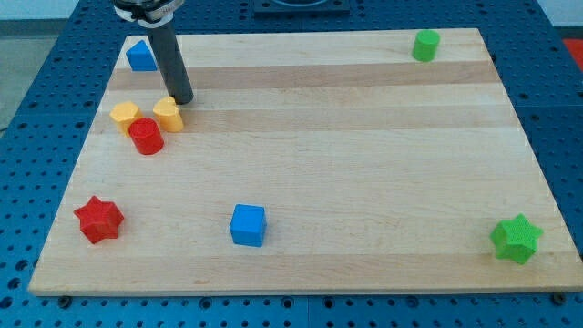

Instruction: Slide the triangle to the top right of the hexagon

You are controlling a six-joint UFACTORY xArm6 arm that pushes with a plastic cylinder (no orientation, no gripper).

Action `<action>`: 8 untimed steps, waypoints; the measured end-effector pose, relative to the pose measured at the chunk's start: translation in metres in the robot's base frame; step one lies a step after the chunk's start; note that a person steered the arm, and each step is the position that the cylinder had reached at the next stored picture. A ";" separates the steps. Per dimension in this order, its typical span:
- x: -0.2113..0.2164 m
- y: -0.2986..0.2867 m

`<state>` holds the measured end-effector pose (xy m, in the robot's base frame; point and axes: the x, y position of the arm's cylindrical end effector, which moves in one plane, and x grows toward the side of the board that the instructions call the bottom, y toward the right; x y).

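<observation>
— Wooden board (364, 137) inspected: blue triangle (139, 56) at the view's top-left corner, apart from yellow hexagon (125, 117) below. My tip (182, 100)?

— Bare rod, grasping nothing; just beside second yellow block (168, 115). Recommend circling above triangle, then pushing briefly downward-right.

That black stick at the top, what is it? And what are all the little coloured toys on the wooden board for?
The black stick is a robot arm's pushing rod. It holds nothing; my tip only slides blocks across the wooden board. There is one picture, looking down at the board.

The tip sits just above an orange block. Beside it are another orange block and a red cylinder. Farther off are a blue triangle-like block, a red star, a blue cube, a green star and a green cylinder.
</observation>
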<state>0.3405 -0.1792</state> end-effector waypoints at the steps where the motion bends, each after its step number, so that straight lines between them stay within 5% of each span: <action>1: -0.003 0.008; 3: -0.016 0.024; 4: -0.094 0.070; 5: -0.148 0.012; 6: -0.148 -0.067; 8: -0.056 -0.066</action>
<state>0.2843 -0.2457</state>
